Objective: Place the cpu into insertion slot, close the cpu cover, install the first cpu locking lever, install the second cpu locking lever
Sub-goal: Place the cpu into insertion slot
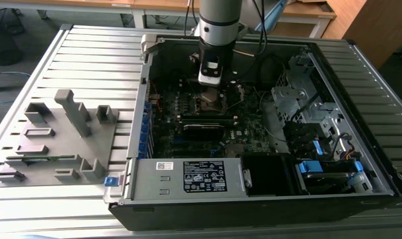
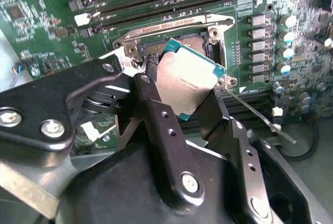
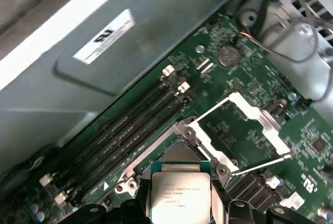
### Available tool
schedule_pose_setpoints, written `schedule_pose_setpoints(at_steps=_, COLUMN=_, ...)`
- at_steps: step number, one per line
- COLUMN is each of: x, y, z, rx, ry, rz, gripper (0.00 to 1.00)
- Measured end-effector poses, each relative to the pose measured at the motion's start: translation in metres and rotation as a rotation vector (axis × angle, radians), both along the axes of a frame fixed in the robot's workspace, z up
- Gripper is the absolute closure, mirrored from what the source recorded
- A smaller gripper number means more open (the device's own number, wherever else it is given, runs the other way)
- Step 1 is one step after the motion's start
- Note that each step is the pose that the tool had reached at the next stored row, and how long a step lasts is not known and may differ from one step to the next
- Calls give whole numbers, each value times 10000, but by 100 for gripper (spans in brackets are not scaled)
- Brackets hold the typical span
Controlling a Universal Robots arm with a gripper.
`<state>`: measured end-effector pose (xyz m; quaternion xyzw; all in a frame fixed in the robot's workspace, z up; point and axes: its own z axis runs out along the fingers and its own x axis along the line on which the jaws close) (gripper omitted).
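Two jaws clamp the cpu [image 2: 187, 81] by its edges, just above the insertion slot [image 2: 196, 42].

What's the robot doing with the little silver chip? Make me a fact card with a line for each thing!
hand: shut on the cpu, pinching two opposite edges
cpu position: tilted just over the insertion slot, not lying flat in it
cpu cover: open, lifted off to one side of the slot
locking lever: thin metal rod, sticking out free beside the slot
place: inside the open computer case, on the green board
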<state>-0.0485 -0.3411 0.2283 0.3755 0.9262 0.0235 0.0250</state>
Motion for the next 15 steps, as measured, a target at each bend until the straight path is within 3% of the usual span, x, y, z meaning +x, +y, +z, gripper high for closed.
schedule_pose_setpoints(at_steps=15, x=0, y=0, z=-20, rx=0, ry=1, rz=-2725, gripper=46)
